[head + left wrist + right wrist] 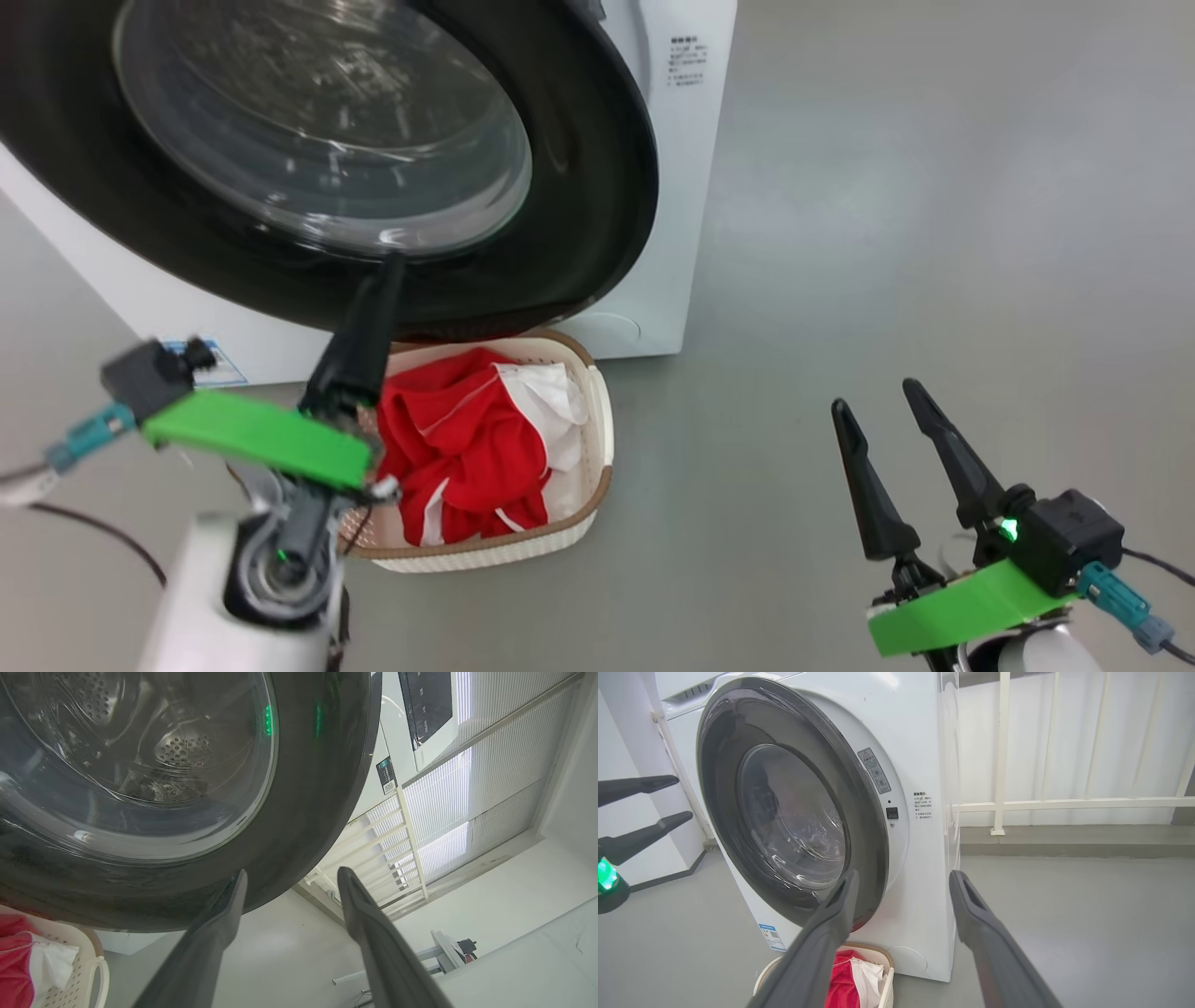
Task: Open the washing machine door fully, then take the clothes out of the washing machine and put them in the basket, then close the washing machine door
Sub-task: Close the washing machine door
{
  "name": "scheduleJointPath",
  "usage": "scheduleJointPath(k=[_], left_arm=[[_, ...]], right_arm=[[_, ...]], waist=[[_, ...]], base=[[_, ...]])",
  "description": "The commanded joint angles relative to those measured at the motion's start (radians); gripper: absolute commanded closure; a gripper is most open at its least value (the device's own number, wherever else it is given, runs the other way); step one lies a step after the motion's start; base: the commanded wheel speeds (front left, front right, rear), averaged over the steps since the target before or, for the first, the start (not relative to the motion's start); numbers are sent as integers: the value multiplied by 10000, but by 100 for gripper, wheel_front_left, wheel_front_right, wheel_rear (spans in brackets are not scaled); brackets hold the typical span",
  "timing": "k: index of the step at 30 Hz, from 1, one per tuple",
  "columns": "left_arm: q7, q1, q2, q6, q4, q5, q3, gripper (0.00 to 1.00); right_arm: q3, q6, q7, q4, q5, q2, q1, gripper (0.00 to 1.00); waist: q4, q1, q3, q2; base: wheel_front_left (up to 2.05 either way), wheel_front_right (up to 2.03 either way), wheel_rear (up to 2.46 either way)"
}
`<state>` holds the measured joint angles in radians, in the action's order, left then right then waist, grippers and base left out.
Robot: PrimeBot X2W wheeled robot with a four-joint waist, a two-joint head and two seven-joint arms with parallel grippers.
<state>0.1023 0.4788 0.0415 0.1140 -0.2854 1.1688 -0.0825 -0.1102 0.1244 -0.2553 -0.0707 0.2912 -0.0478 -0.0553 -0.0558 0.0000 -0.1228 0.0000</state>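
Observation:
The washing machine door (579, 187), a black ring around a bulging glass window, stands close to the front of the white washing machine (681, 168). In the right wrist view the door (866, 826) leaves the latch slot beside its right edge uncovered. The red and white clothes (457, 439) lie in the cream basket (597, 420) on the floor under the door. My left gripper (369, 308) is open and empty, fingers pointing up at the door's lower rim (317, 788). My right gripper (878, 397) is open and empty over the floor to the right.
The basket (889, 989) stands tight against the machine's base, to the right of a blue label sticker (219, 364). Grey floor (934, 233) stretches to the right of the machine. A white railing (1001, 765) and wall run behind it. A dark cable (103, 532) trails at my left.

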Motion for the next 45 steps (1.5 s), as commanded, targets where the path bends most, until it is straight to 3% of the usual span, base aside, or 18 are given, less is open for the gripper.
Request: scheduleJointPath(k=[1,11,17,26,33,45], left_arm=[[-475,-222,280,60,466,-623,115,0],[-2480,-1527,916,23,1382,-2998,-335,0],[-3344,-2362,1375,-526,1983,-4901,-605,0],[-3618,-3496,1583,-1384,2696,-7010,-667,0],[-3637,-4203,1454,-1754,2963,-8000,-554,0],[-3639,-4966,1079,-1864,3160,-8784,76,0]], right_arm=[[-166,63,-64,194,107,-24,86,0],[-84,63,-64,177,-8,-24,318,0],[31,63,-64,158,-71,-24,449,0],[174,63,-64,219,-207,-24,709,0],[450,63,-64,311,-302,-24,916,0],[745,63,-65,434,-232,-24,1176,0]], waist=[[193,0,259,0],[304,0,588,0],[310,0,807,0],[311,0,1120,0],[278,0,1241,0],[203,0,1362,0]], base=[[0,0,0],[0,0,0],[0,0,0],[0,0,0],[0,0,0],[0,0,0]])
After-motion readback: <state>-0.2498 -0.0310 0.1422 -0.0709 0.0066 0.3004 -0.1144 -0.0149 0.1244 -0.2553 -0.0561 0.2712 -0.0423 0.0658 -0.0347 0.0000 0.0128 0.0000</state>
